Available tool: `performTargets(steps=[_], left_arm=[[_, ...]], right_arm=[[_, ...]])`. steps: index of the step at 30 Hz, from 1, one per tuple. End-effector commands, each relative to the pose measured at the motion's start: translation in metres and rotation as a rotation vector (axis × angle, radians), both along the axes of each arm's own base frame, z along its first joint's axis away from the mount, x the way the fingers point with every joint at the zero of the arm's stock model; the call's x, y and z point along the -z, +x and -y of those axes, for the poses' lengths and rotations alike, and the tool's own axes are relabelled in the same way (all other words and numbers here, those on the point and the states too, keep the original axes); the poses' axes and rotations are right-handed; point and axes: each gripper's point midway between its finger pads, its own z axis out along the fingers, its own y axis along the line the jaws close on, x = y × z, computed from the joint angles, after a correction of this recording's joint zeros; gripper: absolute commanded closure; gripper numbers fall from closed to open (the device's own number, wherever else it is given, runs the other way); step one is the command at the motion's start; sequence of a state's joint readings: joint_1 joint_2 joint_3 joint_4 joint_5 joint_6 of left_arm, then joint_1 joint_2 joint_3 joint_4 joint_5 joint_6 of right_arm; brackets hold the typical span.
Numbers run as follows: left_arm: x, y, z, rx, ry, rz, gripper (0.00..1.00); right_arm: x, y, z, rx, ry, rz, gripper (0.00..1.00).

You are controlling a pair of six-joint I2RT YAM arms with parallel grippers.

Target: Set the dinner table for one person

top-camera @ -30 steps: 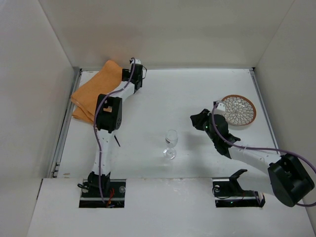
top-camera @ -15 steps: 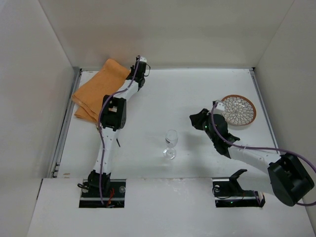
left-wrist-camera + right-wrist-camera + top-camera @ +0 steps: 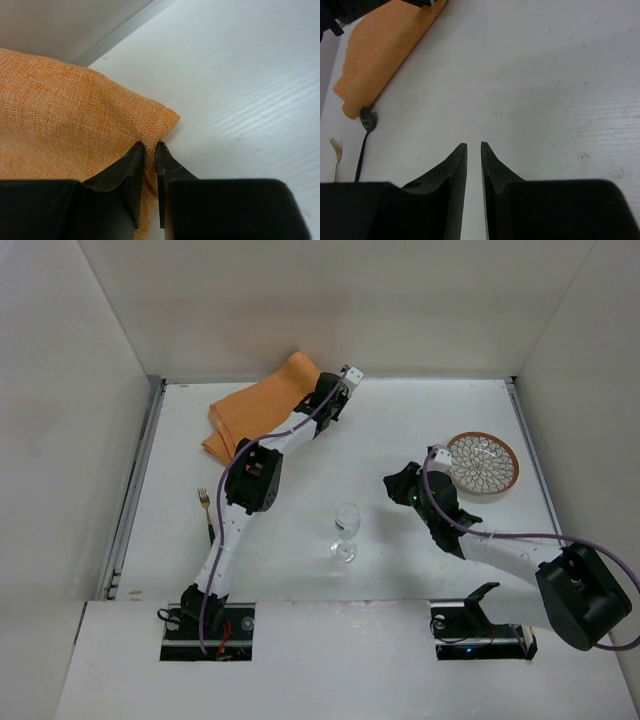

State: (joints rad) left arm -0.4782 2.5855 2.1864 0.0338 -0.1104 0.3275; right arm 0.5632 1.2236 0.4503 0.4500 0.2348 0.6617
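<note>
On the table [image 3: 400,430], which spans the view beneath both arms, an orange cloth [image 3: 262,405] is laid at the far edge, left of centre, one corner clamped between the left gripper's [image 3: 150,146] fingers. The right gripper [image 3: 474,145] is held over bare tabletop, fingers almost together, nothing between them. A glass [image 3: 346,530] is stood upright near the middle, a plate [image 3: 483,463] is set at the right and a fork [image 3: 205,508] is laid at the left.
</note>
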Motion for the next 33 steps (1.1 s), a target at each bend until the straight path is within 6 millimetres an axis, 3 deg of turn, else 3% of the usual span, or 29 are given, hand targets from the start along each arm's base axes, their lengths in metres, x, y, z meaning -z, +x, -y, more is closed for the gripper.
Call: performTargets(steps=[1, 6, 8, 12, 17, 21, 23, 25, 26, 29, 33], left_arm=[[-0.045, -0.008, 0.038, 0.172, -0.063, 0.072, 0.95], [-0.044, -0.026, 0.068, 0.266, -0.085, 0.06, 0.91], [-0.047, -0.035, 0.08, 0.316, -0.101, 0.051, 0.86], [-0.067, -0.04, 0.085, 0.326, -0.137, 0.075, 0.73], [-0.125, -0.032, 0.045, 0.18, -0.209, 0.196, 0.41], [-0.173, -0.035, -0.014, 0.029, -0.35, 0.23, 0.33], [-0.186, -0.044, -0.049, -0.071, -0.415, 0.227, 0.36], [-0.183, -0.062, -0.076, -0.16, -0.47, 0.194, 0.47], [-0.179, -0.073, -0.086, -0.198, -0.505, 0.162, 0.57], [-0.149, -0.116, -0.092, -0.239, -0.579, 0.03, 0.86], [-0.091, -0.162, -0.103, -0.337, -0.536, -0.074, 0.94]], right_arm=[[-0.035, 0.01, -0.002, 0.012, 0.051, 0.1, 0.77], [-0.035, 0.011, -0.001, 0.014, 0.05, 0.101, 0.77], [-0.033, 0.011, -0.002, 0.013, 0.045, 0.097, 0.77], [-0.035, 0.011, -0.001, 0.014, 0.051, 0.103, 0.77], [-0.043, 0.008, -0.001, 0.008, 0.065, 0.121, 0.77], [-0.05, 0.005, -0.002, -0.001, 0.08, 0.138, 0.76], [-0.051, 0.004, -0.002, 0.0, 0.082, 0.139, 0.75], [-0.052, 0.004, -0.002, 0.0, 0.084, 0.141, 0.74], [-0.051, 0.004, -0.002, 0.0, 0.084, 0.141, 0.74], [-0.051, 0.004, -0.002, -0.001, 0.085, 0.139, 0.75], [-0.054, 0.004, -0.002, -0.004, 0.08, 0.142, 0.85]])
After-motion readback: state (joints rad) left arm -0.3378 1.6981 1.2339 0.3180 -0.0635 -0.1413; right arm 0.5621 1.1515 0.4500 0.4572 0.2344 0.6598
